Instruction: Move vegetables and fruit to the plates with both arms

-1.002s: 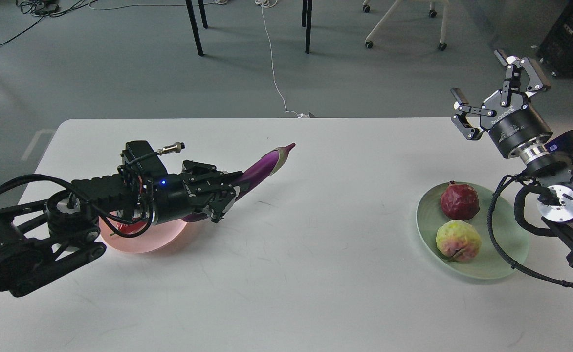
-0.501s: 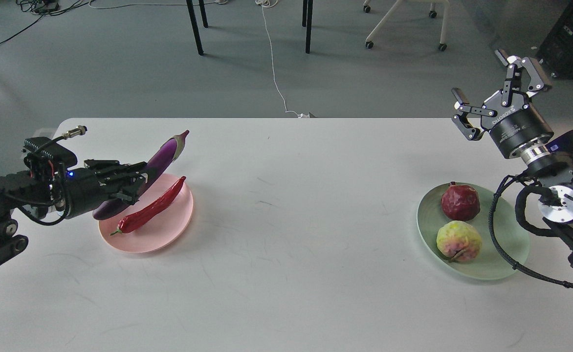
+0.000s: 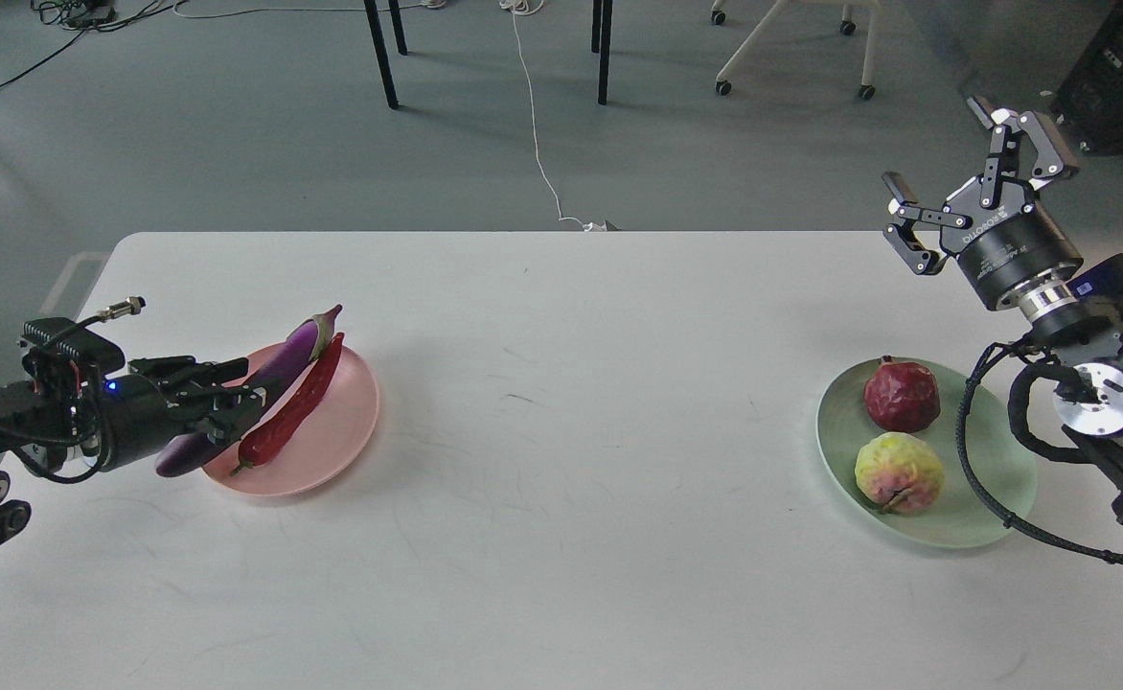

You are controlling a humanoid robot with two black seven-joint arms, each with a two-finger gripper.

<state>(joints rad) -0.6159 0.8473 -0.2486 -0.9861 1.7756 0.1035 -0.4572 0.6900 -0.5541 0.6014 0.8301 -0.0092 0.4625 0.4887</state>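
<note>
White table [image 3: 561, 479], two plates well apart. Left side: the left gripper [image 3: 221, 407] comes in low from the left edge, fingers clamped around the middle of the purple eggplant [image 3: 279, 374]. The eggplant lies across the back-left part of the pink plate [image 3: 336, 446] — its capped end pokes past the far rim, its rounded butt end hangs over the near-left rim toward the arm. Whether it already rests on the plate or is held just above it, cannot tell. Right beside it, touching or nearly so, the red chili pepper [image 3: 293, 412] lies on the same plate, parallel to the eggplant, green stem at the near rim. Right side: the pale green plate [image 3: 993, 479] holds the dark red pomegranate [image 3: 901, 395] at the back and the bumpy yellow-green fruit with pink blush [image 3: 898, 471] in front, the two just beside each other. The right gripper [image 3: 969, 182] is raised off the table near the far right corner — fingers spread wide, nothing between them, well apart from the green plate. A black cable [image 3: 978, 479] from the right arm loops over the plate's right part.
</note>
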